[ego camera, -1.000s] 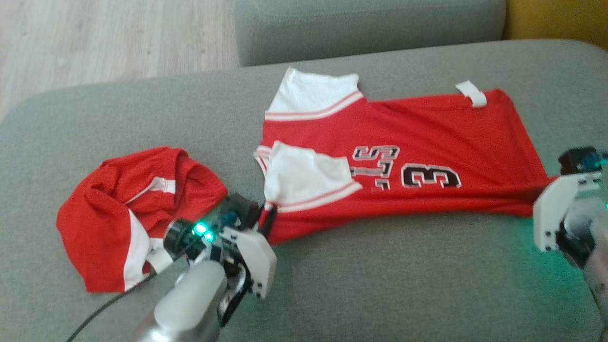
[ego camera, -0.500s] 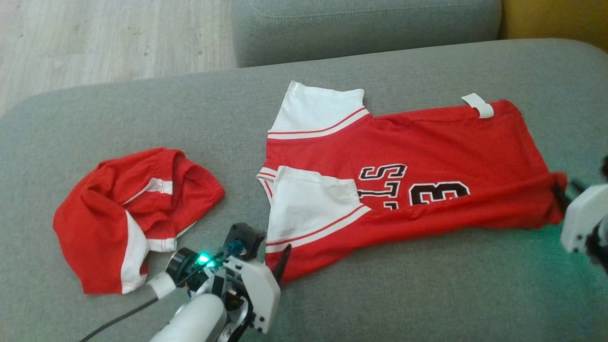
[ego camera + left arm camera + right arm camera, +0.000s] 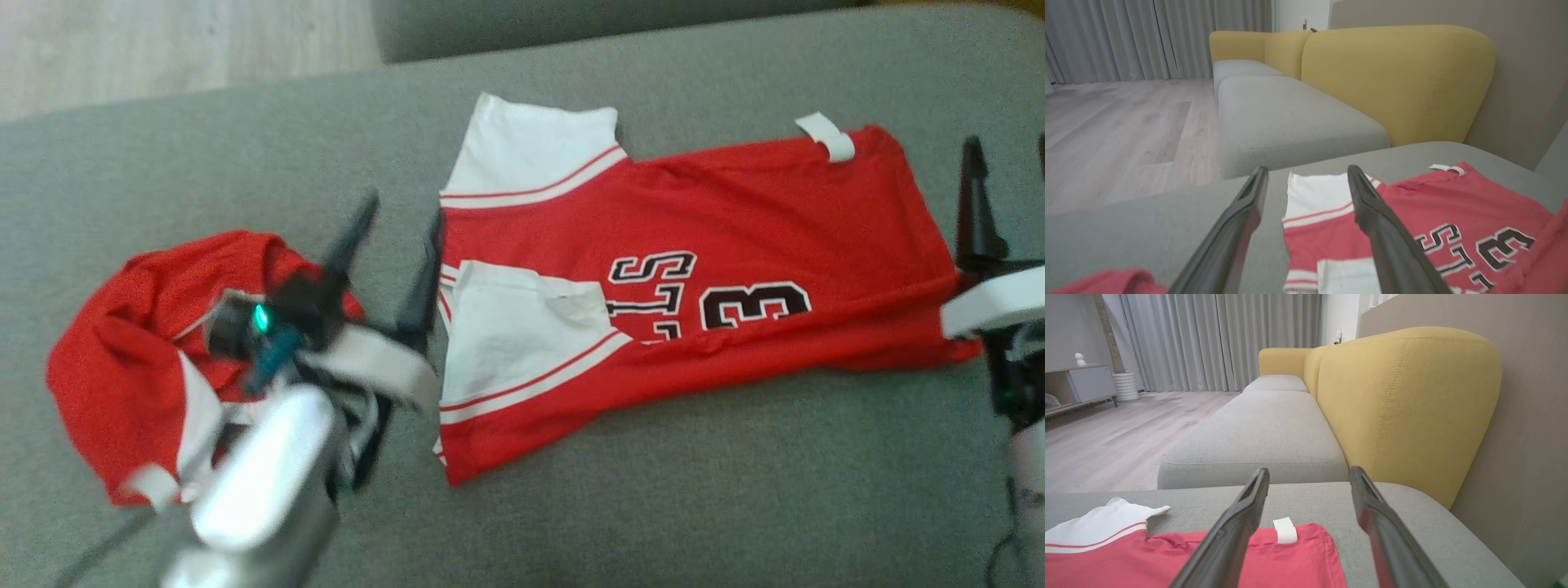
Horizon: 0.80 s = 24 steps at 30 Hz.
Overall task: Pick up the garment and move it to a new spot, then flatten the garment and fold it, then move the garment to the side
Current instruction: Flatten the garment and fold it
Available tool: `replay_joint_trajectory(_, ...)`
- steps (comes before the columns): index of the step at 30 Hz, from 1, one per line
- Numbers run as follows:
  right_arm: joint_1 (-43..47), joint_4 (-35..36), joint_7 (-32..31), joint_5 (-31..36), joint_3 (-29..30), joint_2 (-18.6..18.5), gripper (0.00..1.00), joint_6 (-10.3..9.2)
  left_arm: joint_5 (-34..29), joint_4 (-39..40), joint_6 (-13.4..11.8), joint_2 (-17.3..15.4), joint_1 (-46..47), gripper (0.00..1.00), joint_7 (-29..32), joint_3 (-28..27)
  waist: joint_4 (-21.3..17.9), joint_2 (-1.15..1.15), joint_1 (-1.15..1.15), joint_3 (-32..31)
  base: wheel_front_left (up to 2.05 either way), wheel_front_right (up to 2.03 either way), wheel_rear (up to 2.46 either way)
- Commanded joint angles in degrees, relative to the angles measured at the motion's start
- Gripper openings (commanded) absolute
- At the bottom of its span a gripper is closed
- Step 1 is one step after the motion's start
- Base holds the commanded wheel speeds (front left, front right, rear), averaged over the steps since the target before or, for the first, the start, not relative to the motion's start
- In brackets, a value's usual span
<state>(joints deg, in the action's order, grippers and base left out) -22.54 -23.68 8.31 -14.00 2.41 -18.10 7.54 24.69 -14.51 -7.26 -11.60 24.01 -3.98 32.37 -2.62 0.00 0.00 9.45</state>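
A grey seat cushion [image 3: 653, 506] spreads out beneath my arms, with a second grey cushion [image 3: 1290, 118] beyond it, a yellow backrest [image 3: 1396, 81] along the far side, and a pale wooden floor [image 3: 163, 49] and grey curtains [image 3: 1208, 335] beyond. A crumpled red-and-white garment [image 3: 106, 367] lies at my left, partly hidden behind my left forearm and set apart from the task's piece by a strip of bare cushion. The red jersey [image 3: 735, 212] lies mostly flat in the middle of the cushion, neck end toward my left and hem toward my right. One white, red-striped sleeve sticks out at the far edge and the other is folded over the front beside black-and-white lettering and a numeral 3. A small white tag [image 3: 826, 137] sits at its far hem corner. My left gripper [image 3: 404, 211] hangs over the gap between the two garments, fingers spread wide and holding nothing, the inner finger just at the jersey's neck edge. My right gripper [image 3: 1007, 143] stands at the hem end, fingers likewise spread and empty, its white housing overlapping the hem corner in the head view.
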Motion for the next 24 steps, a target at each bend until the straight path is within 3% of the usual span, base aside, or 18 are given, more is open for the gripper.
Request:
replay_joint_trajectory(1,0.1,3.5,1.0,1.8,-0.1,1.4,1.00,-0.05,-0.7,1.5,1.2,-2.1,6.5,1.00,-1.0,-3.1,-1.9,0.00,0.00,3.4,0.00,0.00,0.00)
replay_joint_trajectory(3,-0.4,5.3,1.3,3.4,0.0,3.4,1.00,-0.05,-1.4,-0.1,3.0,-3.9,10.8,1.00,0.0,-3.3,-3.2,0.00,0.00,5.4,0.00,0.00,0.00)
replay_joint_trajectory(8,-3.0,8.7,1.5,5.6,-0.2,7.1,1.00,-0.05,-3.0,-6.8,10.3,-8.8,23.1,1.00,7.1,-1.4,-6.8,0.00,0.00,10.9,0.00,0.00,0.00)
replay_joint_trajectory(12,-5.3,9.8,1.7,6.3,-1.8,9.0,1.00,-0.05,-2.6,-14.0,13.6,-10.9,31.1,1.00,13.2,0.8,-10.0,0.00,0.00,14.4,0.00,0.00,0.00)
replay_joint_trajectory(17,-7.7,10.0,2.3,6.4,-4.1,10.5,1.00,-0.05,-0.2,-21.3,14.7,-13.4,37.7,1.00,17.3,4.0,-13.7,0.00,0.00,17.7,0.00,0.00,0.00)
replay_joint_trajectory(24,-8.7,8.7,3.2,6.3,-5.3,11.5,1.00,-0.05,6.6,-24.9,14.7,-16.3,41.8,1.00,19.8,9.7,-16.5,0.00,0.00,19.7,0.00,0.00,0.00)
